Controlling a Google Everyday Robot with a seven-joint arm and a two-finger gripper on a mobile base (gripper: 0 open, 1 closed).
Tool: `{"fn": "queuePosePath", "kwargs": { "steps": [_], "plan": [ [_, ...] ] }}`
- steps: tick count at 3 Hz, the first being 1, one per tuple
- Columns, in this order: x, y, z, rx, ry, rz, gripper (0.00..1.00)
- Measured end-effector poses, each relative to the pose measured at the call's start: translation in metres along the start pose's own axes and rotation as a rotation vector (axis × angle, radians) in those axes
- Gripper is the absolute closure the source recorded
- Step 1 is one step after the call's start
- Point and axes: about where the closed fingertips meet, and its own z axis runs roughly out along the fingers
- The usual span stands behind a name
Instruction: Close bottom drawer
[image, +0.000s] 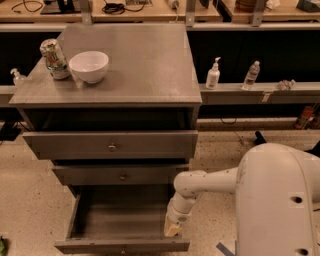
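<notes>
Bottom drawer (122, 220) is the lowest of 3 in the grey cabinet (145, 70). It's pulled well out toward the camera, grey inside showing, flat front panel near the picture's lower edge. Thin side walls run back under the drawer above.

Gripper (173, 229) is at the drawer's right front corner, tan tip down by the right side wall, just behind the front panel. Contact w/ the wall can't be told; the gripper is closed. White arm (210, 182) reaches in from the right, low, bending down to that corner. The robot's big white body (280, 200) fills the lower right.

Middle drawer (90, 175) w/ brass knob (122, 176) sits right above, front a bit out from the frame, overhanging the back of the lower one. Top drawer (150, 144), widest, also w/ a knob (112, 147), sticks out further, dark gap above it.

On the cabinet top, left: white bowl (88, 66), w/ a crumpled can (54, 59) just beside it on its left.

Behind & right, a grey ledge (280, 94) carries a pump bottle (213, 75) and a clear bottle (251, 75), well apart from the cabinet. A small bottle (17, 77) stands left of the cabinet. Speckled floor (30, 200) lies around the base, w/ a blue tape mark (225, 248) by the robot.
</notes>
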Motion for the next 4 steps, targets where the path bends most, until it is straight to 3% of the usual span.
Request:
{"fn": "queuePosePath", "kwargs": {
  "steps": [1,2,3,4],
  "plan": [
    [0.002,0.013,0.059,-0.075,-0.017,0.011,1.00],
    [0.002,0.015,0.062,-0.082,-0.012,0.010,1.00],
    [0.003,0.017,0.074,-0.113,0.035,0.014,1.00],
    [0.010,0.024,0.101,-0.142,0.045,0.031,1.00]
  ]
}}
